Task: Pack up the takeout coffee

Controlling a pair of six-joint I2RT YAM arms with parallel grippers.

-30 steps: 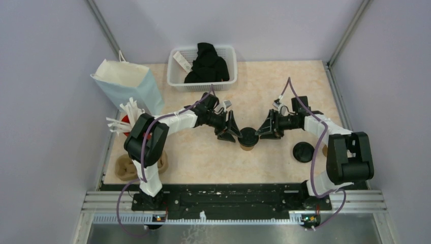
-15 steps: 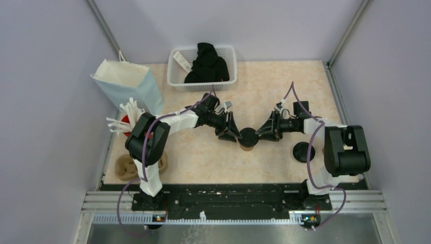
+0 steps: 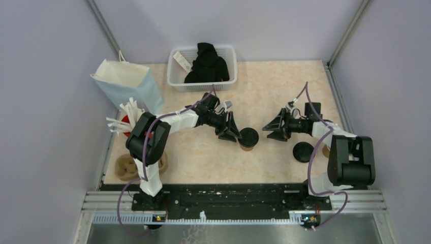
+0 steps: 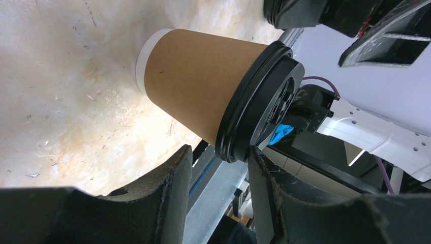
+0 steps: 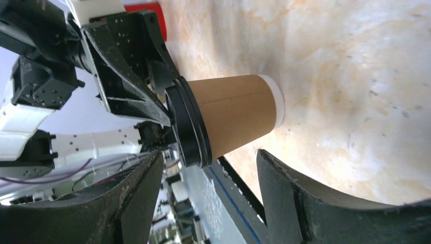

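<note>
The takeout coffee (image 3: 248,138), a brown paper cup with its black lid on, stands upright mid-table. It also fills the left wrist view as the cup (image 4: 198,86) and shows in the right wrist view as the cup (image 5: 234,112). My left gripper (image 3: 235,134) sits at the cup's left side. In its own view the left gripper (image 4: 218,152) is open, with the lid's rim touching one fingertip (image 4: 259,168) and a gap to the other. My right gripper (image 3: 268,130) is open to the right of the cup and clear of it. In its own view the right gripper (image 5: 208,155) holds nothing.
A spare black lid (image 3: 303,152) lies at the right. A white basket (image 3: 175,76) with black cloth stands at the back. At the left are a paper bag (image 3: 127,84), a red cup of straws (image 3: 124,122) and a cardboard cup carrier (image 3: 122,168).
My right gripper has opened and pulled back to the right, off the cup. The left gripper narrowed slightly and stayed at the cup. The cup has not moved.
</note>
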